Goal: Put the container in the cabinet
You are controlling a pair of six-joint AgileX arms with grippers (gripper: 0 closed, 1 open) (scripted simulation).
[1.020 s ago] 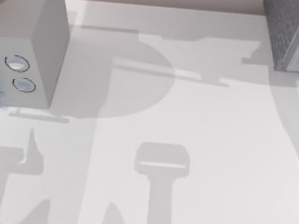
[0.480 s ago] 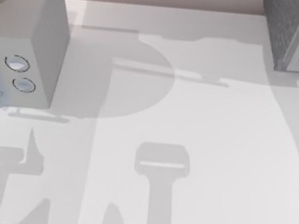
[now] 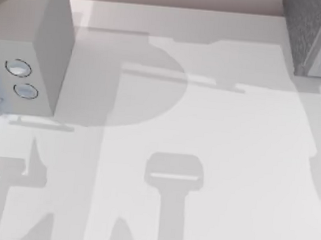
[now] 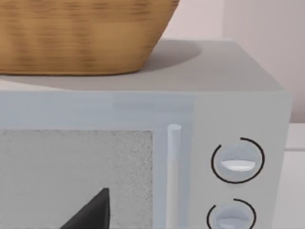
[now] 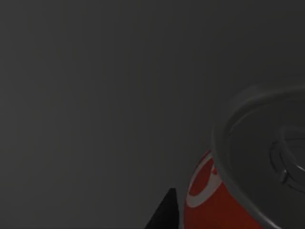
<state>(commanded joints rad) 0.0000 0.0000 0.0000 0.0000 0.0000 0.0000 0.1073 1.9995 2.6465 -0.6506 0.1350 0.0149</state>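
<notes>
Right gripper's fingertip (image 5: 164,212) sits beside the container (image 5: 224,191) in dim surroundings; grip state unclear. Advice: release only once the can rests flat inside the cabinet (image 3: 314,32).

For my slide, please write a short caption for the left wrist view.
A woven basket sits on top of a light-grey box with two round dials and a vertical door handle.

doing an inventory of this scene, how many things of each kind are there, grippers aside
Boxes with doors: 2, the cabinet at the table's far right and the dial box at its left.
Baskets: 1, the wicker basket on top of the dial box.
Cans: 1, the container in the dark right wrist view.
Total: 4.
</notes>
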